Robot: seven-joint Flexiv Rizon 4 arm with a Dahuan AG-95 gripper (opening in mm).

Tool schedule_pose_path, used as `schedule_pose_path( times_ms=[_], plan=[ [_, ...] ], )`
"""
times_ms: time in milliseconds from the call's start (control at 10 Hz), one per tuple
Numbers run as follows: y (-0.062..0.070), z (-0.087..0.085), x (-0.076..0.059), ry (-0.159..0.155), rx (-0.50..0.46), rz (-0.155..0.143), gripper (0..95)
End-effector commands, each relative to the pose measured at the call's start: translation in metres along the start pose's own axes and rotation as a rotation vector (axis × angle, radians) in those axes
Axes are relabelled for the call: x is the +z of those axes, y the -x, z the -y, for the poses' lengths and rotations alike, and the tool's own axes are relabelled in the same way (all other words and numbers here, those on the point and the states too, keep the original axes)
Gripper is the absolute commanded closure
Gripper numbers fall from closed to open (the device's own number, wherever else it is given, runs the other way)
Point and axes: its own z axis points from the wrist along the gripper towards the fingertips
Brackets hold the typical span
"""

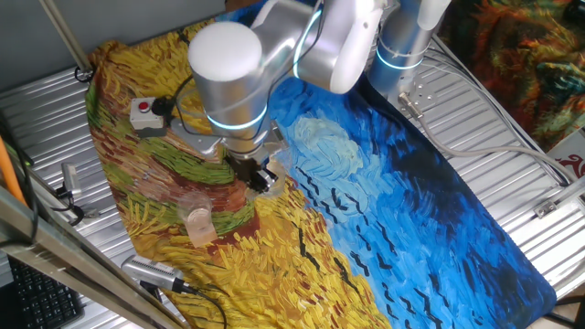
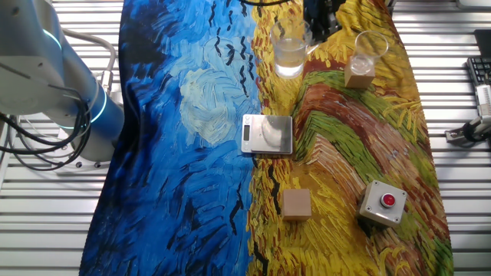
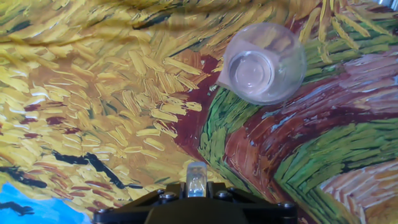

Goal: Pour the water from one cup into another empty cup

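Clear glossy tumbler [image 2: 291, 47], translucent plastic cup [image 2: 364, 60], matt painted cloth [image 2: 192, 115], ribbed metal tabletop [image 2: 460, 199].

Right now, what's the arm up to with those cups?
The gripper is low beside the clear tumbler, which is held upright above the painted cloth with a little water in it. The small clear cup stands upright nearby, apart from it. The tumbler is gripped. No pouring yet.

I can't read any text, brand or number anywhere. The small silver digital scale [image 2: 267, 134] at the centre of the other fixed view shows a display too small for me to read.
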Motion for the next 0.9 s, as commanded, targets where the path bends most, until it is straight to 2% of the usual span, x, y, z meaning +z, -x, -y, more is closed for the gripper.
schedule_pose_path(
  times_ms=[100,400,600,900],
  plan=[
    [-0.001,0.000,0.006,0.005,0.004,0.000,95.0],
    [-0.001,-0.004,0.017,0.000,0.003,0.002,95.0],
    [-0.004,-0.006,0.029,0.003,0.001,0.009,95.0],
    [-0.008,-0.007,0.037,0.006,0.001,0.012,95.0]
  ],
)
